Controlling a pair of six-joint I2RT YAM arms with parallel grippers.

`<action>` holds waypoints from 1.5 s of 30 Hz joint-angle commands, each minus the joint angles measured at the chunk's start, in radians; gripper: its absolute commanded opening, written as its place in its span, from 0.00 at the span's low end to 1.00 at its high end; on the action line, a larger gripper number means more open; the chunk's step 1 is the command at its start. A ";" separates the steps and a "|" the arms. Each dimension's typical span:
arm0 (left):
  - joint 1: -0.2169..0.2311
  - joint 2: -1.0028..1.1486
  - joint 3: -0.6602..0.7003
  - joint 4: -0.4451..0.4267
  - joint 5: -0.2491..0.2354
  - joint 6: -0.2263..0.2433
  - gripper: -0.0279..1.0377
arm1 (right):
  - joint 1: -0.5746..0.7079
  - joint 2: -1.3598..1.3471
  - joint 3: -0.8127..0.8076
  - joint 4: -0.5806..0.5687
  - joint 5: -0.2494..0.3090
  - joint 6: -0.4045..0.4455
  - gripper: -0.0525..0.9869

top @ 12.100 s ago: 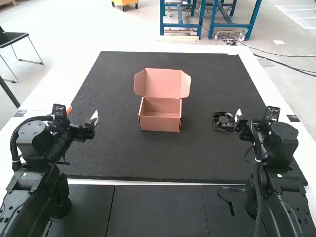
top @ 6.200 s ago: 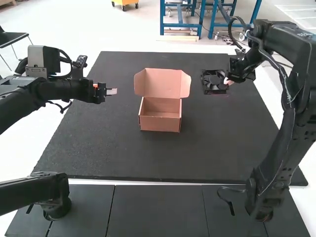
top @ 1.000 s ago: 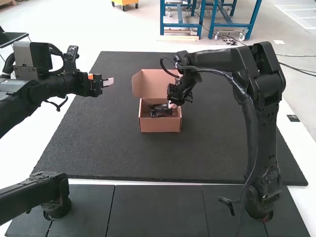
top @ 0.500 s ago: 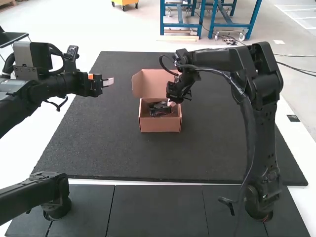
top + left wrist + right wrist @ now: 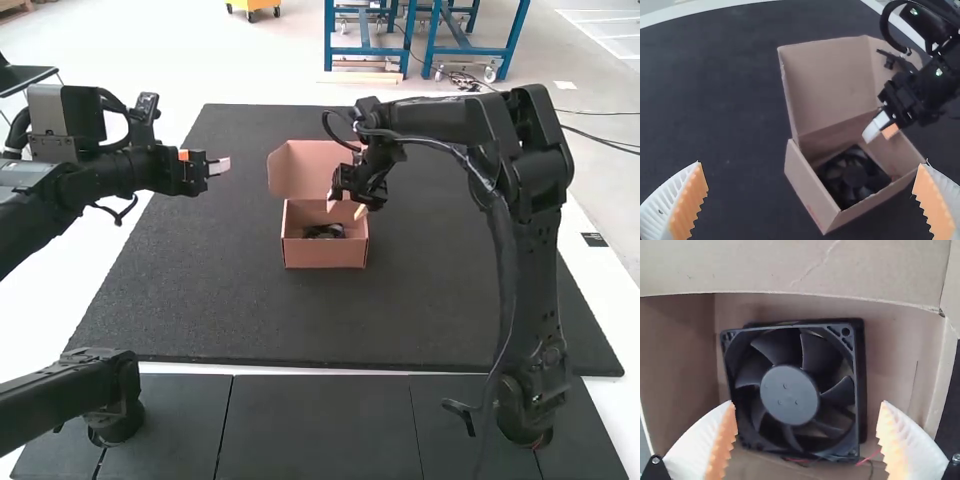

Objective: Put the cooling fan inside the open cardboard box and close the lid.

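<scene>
Lying flat in the open cardboard box [image 5: 322, 250], the cooling fan [image 5: 792, 392] sits beneath the right gripper [image 5: 346, 203], fingers spread and empty, while the left gripper [image 5: 218, 164] hangs well aside, fingers likewise apart and empty.

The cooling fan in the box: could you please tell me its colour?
The cooling fan is black, frame and blades alike; the right wrist view shows it best.

Cardboard box [image 5: 323, 248] opening partly blocked: right gripper [image 5: 347, 203], fingers spread, hangs over its 2 o'clock corner, upright lid [image 5: 305, 168] walls off 12 o'clock, cooling fan [image 5: 792, 392] covers the floor; bare mat [image 5: 250, 300] from 3 through 6 to 9 o'clock; left gripper [image 5: 220, 163] well apart at 10 o'clock.
</scene>
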State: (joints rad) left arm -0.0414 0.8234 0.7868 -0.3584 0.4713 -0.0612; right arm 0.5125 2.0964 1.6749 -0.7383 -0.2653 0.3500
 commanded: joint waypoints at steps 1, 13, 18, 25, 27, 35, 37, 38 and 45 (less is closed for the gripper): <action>-0.008 -0.030 0.023 0.006 0.003 -0.006 0.93 | 0.012 -0.001 0.054 -0.004 0.005 -0.019 0.88; -0.006 0.019 0.020 0.032 -0.033 -0.012 0.94 | 0.009 -0.095 0.195 -0.202 0.080 -0.232 0.91; -0.006 0.089 0.049 0.033 -0.074 -0.005 0.93 | -0.008 -0.174 0.195 -0.220 0.087 -0.281 0.91; -0.006 0.204 0.106 0.045 -0.134 0.017 0.93 | -0.065 -0.260 0.172 -0.262 0.084 -0.352 0.91; -0.006 0.240 0.121 0.052 -0.155 0.024 0.93 | -0.081 -0.288 0.141 -0.259 0.095 -0.399 0.91; -0.006 0.373 0.173 0.076 -0.220 0.035 0.94 | -0.134 -0.392 -0.050 -0.121 0.124 -0.526 0.91; -0.008 0.402 0.187 0.079 -0.230 0.043 0.94 | -0.141 -0.409 -0.098 -0.069 0.120 -0.528 0.91; -0.006 0.415 0.193 0.081 -0.237 0.052 0.93 | -0.144 -0.415 -0.116 -0.049 0.118 -0.528 0.91; -0.051 0.487 0.229 0.090 -0.263 0.060 0.93 | -0.152 -0.421 -0.195 0.054 0.090 -0.517 0.90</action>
State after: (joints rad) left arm -0.0673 1.2987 0.9722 -0.2794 0.2344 -0.0189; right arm 0.3744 1.7092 1.4864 -0.7090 -0.1600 -0.1581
